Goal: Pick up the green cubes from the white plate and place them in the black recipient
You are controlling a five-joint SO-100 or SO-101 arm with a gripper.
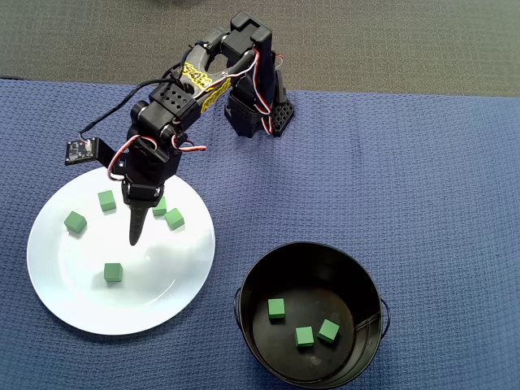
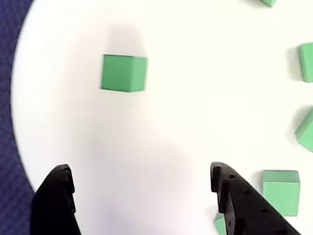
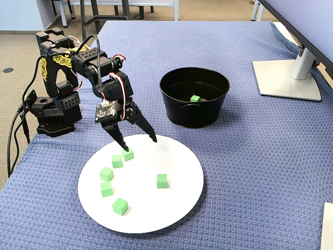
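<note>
Your largest item is the blue cloth (image 3: 250,156) covering the table; everything below is placed against the white plate (image 3: 171,208). The plate lies flat on the cloth near the front-left in the fixed view. The arm (image 3: 78,67) stands on its base beyond the plate's far-left edge in that view and reaches down over the plate's far side. The black recipient (image 3: 195,112) sits on the cloth just beyond the plate's far-right rim, apart from it; in the overhead view you see it at lower right of the plate (image 1: 73,301) with three green cubes on its floor (image 1: 302,322). The gripper (image 3: 139,141) hangs over the plate's inner area, jaws spread wide and holding nothing; in the wrist view both black fingers (image 2: 244,205) flank bare white plate (image 2: 146,147). You can count six green cubes (image 3: 129,177) on the plate in the fixed view: one close by the left fingertip at the plate's far-left part, four more trailing along its left side, and one alone near its centre. In the wrist view that lone cube (image 2: 124,73) lies ahead of the open fingers, while others crowd the right edge of the frame.
</note>
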